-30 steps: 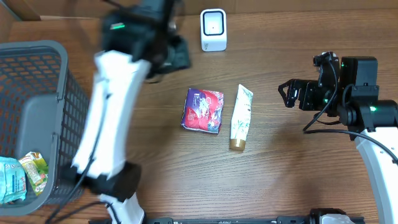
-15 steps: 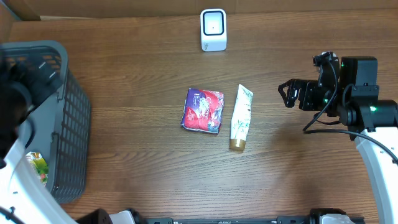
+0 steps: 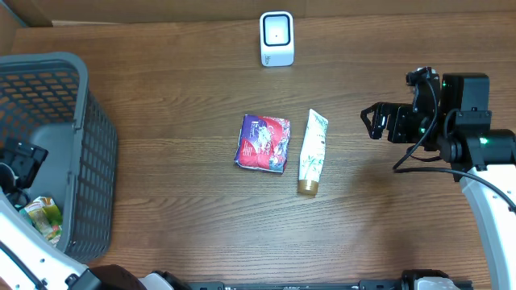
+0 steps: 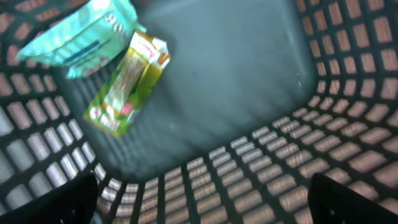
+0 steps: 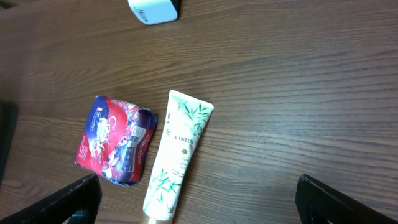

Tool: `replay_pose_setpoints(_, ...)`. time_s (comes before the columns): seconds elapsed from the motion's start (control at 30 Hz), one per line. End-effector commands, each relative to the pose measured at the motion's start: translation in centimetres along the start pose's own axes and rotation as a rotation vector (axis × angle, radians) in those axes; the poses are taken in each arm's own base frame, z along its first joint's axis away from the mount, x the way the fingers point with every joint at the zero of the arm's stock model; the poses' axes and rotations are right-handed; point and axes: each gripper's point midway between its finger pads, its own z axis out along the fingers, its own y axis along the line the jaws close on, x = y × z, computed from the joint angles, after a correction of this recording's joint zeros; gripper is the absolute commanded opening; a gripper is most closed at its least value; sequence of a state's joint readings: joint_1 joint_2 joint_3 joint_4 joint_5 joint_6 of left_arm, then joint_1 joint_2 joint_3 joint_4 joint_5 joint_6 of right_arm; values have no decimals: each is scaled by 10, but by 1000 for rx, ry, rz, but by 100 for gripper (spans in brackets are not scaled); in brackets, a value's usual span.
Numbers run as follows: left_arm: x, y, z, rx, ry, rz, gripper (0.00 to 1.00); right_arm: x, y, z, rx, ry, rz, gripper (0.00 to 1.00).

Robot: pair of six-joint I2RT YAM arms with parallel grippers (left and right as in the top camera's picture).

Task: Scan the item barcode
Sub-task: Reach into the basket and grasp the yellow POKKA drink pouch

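Note:
A white barcode scanner [image 3: 276,38] stands at the back of the table. A red and purple packet [image 3: 263,142] and a white tube [image 3: 313,151] lie side by side mid-table. My left gripper [image 3: 18,171] hangs open above the grey basket [image 3: 97,161]. Its wrist view shows a teal pack [image 4: 78,34] and a green-yellow pack [image 4: 127,81] on the basket floor, with nothing between the fingers [image 4: 53,199]. My right gripper [image 3: 377,121] is open at the right, empty, apart from the tube [image 5: 177,155] and packet [image 5: 116,140].
The basket takes up the left edge of the table, and its mesh walls stand below the left gripper [image 4: 202,208]. The scanner [image 5: 153,9] shows at the top of the right wrist view. Bare wood lies between the tube and the right gripper [image 5: 199,202].
My left arm has swung from the back of the table near the scanner to above the basket at the left. The right arm, packet and tube have not moved.

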State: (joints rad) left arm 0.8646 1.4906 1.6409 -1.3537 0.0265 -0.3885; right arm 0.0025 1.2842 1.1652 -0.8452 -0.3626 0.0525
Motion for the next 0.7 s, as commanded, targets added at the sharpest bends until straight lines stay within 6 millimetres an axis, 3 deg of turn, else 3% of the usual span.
replay_pose_setpoints(0.0,-2,8,18,-28,-22,3,100,-10,6,-6,-11,-29,-11,100)
replay_pose_setpoints(0.1,-7,17,39,-62,-50,27,100,-10,6,-6,-11,-29,-11,100)
replay_pose_setpoints(0.27,0,50,70,-217,-45,77,100,-10,6,-6,-11,-29,-11,100)
replay_pose_setpoints(0.5,23,78,102,-308,9,92,100,-10,6,-6,-11,-29,-11,100)
replay_pose_setpoints(0.67,17,102,117,-416,-51,130,100,-10,6,-6,-11,-29,-11,100)
